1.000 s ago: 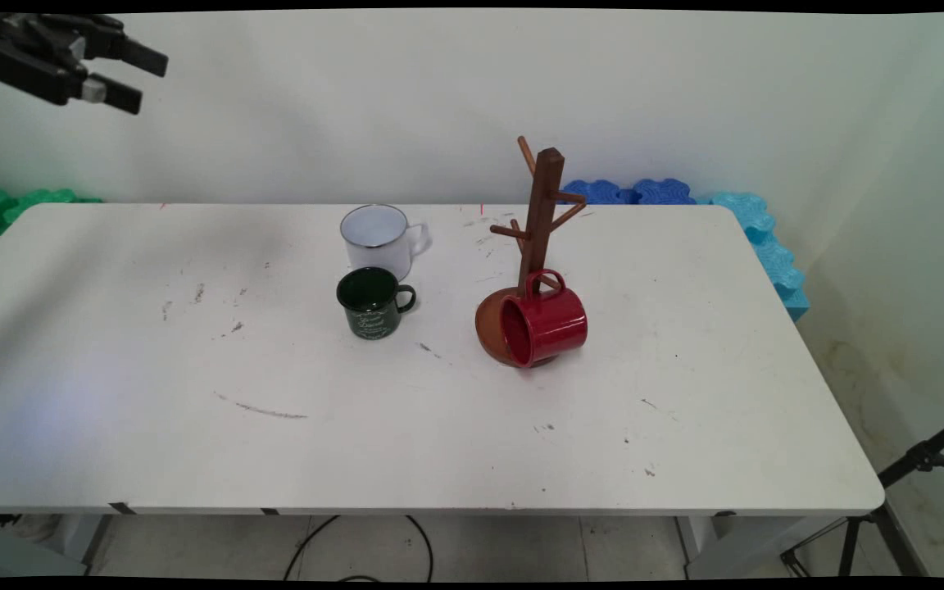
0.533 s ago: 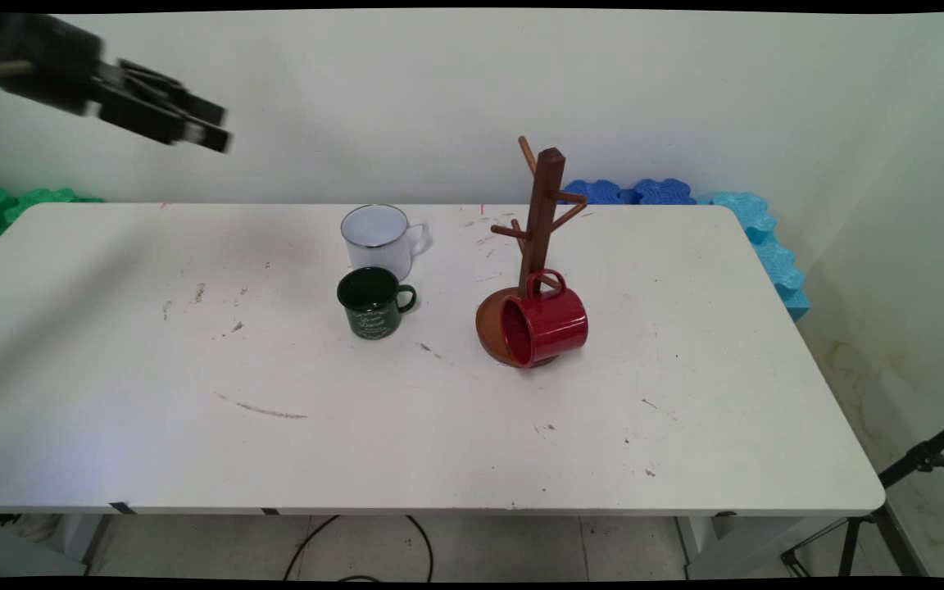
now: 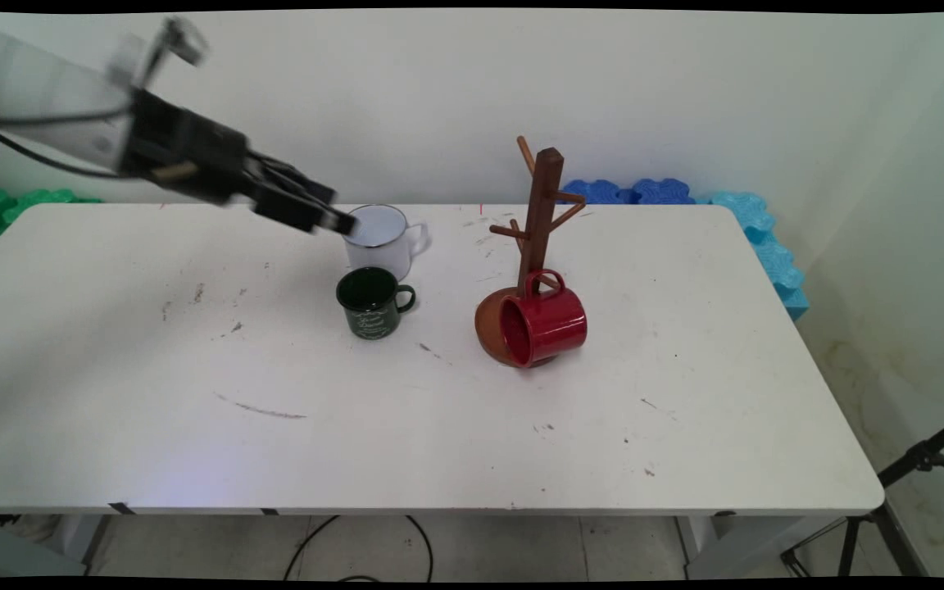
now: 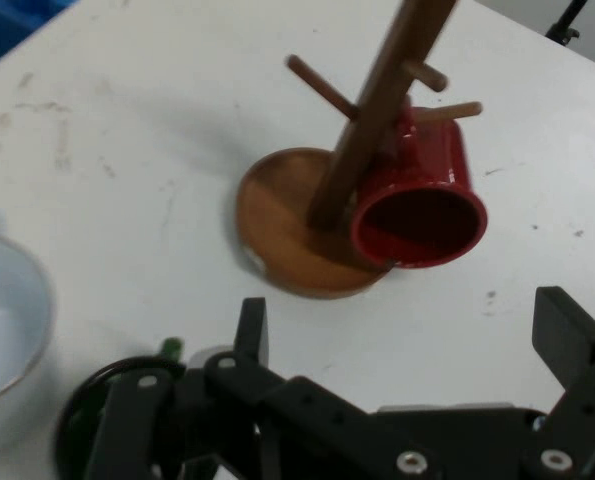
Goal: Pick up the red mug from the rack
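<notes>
Two spread fingers of the empty gripper (image 3: 333,211) partly hide the white mug (image 3: 379,238); arm blurred.

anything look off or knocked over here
The red mug looks odd: it hangs on its side from the lowest peg of the mug tree, mouth facing sideways, its body against the tree's round base. The white mug and green mug stand upright. Nothing looks spilled or broken.
</notes>
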